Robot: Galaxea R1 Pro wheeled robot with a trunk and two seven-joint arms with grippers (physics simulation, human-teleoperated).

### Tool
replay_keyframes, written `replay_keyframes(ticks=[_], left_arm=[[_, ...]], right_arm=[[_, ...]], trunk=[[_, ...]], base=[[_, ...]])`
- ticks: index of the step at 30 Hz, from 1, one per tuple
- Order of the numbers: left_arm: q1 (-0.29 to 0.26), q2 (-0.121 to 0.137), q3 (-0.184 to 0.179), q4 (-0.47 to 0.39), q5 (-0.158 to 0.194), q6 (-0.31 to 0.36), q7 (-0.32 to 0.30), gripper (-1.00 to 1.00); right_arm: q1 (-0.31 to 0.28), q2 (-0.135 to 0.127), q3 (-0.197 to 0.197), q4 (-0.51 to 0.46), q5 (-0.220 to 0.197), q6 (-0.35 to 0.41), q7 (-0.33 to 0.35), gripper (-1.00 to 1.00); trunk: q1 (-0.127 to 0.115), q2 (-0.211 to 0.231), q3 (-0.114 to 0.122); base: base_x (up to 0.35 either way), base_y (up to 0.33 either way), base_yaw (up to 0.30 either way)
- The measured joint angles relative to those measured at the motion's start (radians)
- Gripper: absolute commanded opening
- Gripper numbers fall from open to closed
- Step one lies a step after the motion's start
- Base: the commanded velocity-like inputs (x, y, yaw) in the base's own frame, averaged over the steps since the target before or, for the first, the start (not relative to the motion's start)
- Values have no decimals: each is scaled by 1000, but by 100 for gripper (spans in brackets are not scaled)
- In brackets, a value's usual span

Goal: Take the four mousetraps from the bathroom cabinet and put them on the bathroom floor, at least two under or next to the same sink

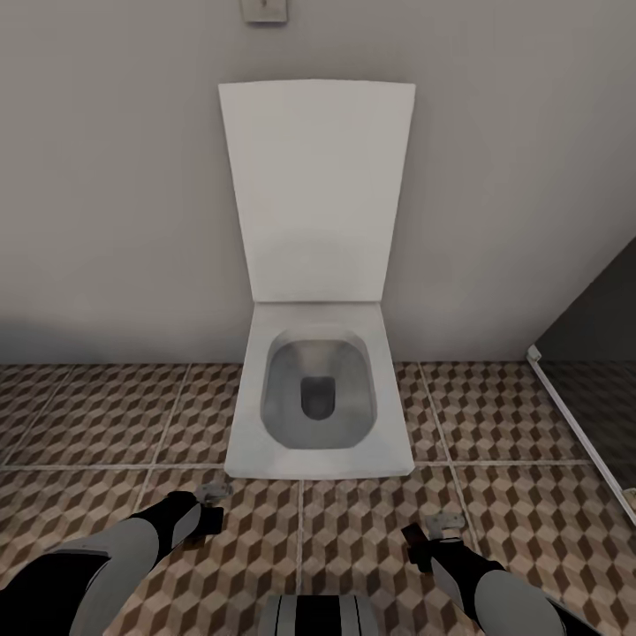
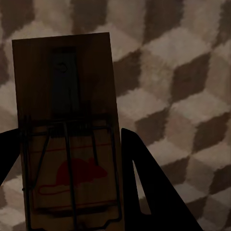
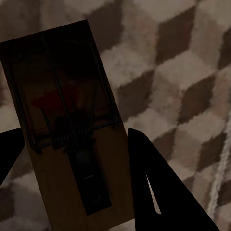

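Both arms hang low over the floor (image 1: 106,415), cube-patterned tiles with pale grout. Left gripper (image 1: 212,503) pinches a trap (image 2: 67,130) between its dark fingers (image 2: 154,187), the red mouse print toward the wrist; right gripper (image 1: 433,530) likewise clamps a second trap (image 3: 67,125), which sits tilted. Straight ahead, blocking the way, a white square toilet (image 1: 318,397) stands with its lid up against a grey wall (image 1: 106,177). A dark panel (image 1: 601,318) edges the right.

left gripper (image 1: 212,502): clamped on mousetrap (image 2: 67,130) | right gripper (image 1: 433,534): clamped on mousetrap (image 3: 67,120)
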Motion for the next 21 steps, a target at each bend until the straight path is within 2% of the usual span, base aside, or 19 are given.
replay_keyframes(ticks=[21], left_arm=[[0, -2, 0, 0, -1, -7, 1, -100]], right_arm=[[0, 0, 0, 0, 1, 0, 0, -100]], trunk=[[0, 0, 0]], base=[[0, 0, 0]])
